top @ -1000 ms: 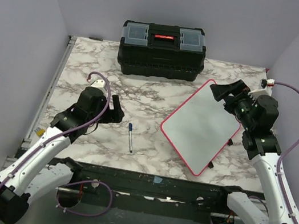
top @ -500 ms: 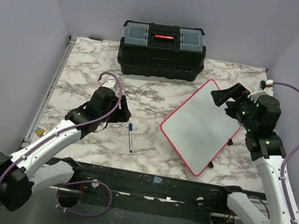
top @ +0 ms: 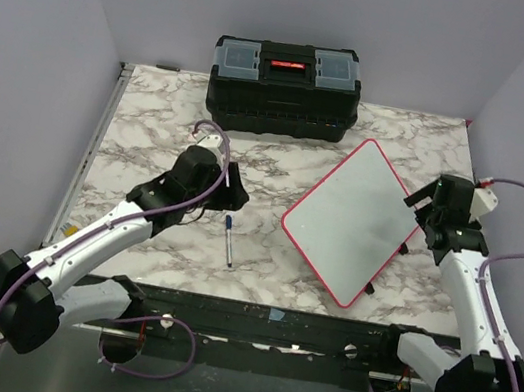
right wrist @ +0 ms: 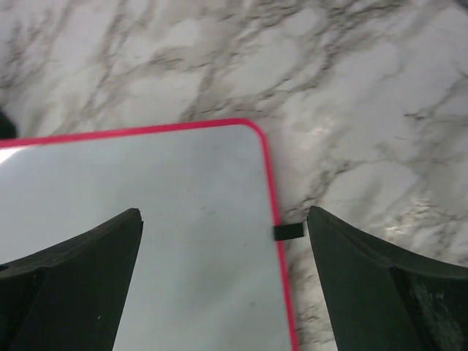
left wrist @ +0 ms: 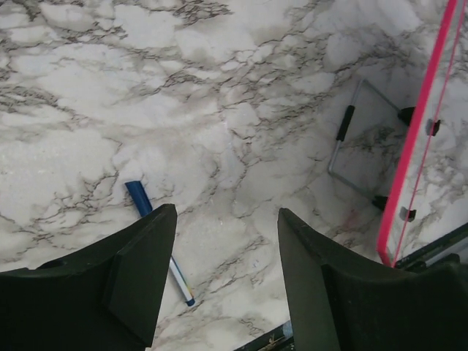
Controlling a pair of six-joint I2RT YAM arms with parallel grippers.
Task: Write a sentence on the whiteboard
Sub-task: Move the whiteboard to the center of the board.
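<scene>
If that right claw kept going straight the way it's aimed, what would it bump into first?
Most likely the whiteboard: the open right gripper points down at its blank surface, near one rounded corner. How far above it the gripper hangs is unclear.

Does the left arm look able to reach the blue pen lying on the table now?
Probably yes. The left hand hovers open close to the pen, with only bare table between them.

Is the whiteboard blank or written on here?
Blank: the whiteboard shows no writing in the top or right wrist view; the marker lies on the table.
</scene>
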